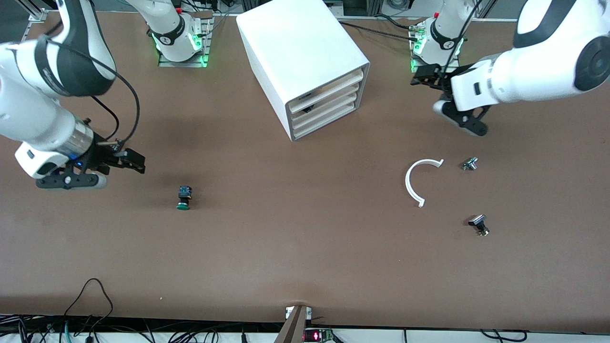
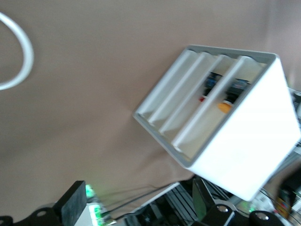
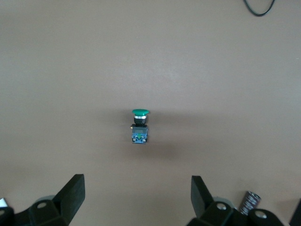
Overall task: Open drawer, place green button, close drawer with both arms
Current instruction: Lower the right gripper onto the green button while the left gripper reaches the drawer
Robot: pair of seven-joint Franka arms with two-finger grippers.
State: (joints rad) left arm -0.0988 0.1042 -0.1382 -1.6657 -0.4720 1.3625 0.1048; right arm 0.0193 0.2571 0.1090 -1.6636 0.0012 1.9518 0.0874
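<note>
Two grippers hang over the table with their fingers spread apart, neither holding anything. Starting at the right arm's end, the right gripper (image 1: pixel 127 161) is up over bare brown table (image 1: pixel 305 257); in its wrist view the button (image 3: pixel 140 126) lies well clear of both fingers (image 3: pixel 70 193), centred between them but apart, resting on its side. The button (image 1: pixel 183 198) has open table all round. Mid-table stands the white cabinet (image 1: pixel 305 52), its four drawers shut; the top drawer (image 1: pixel 329 91) faces toward the left arm's end. A white curved strip (image 1: pixel 413 183) and two small knobbed parts (image 1: pixel 470 164) lie nearer the front camera. The left gripper (image 1: pixel 431 78) hovers beside the cabinet's front.
</note>
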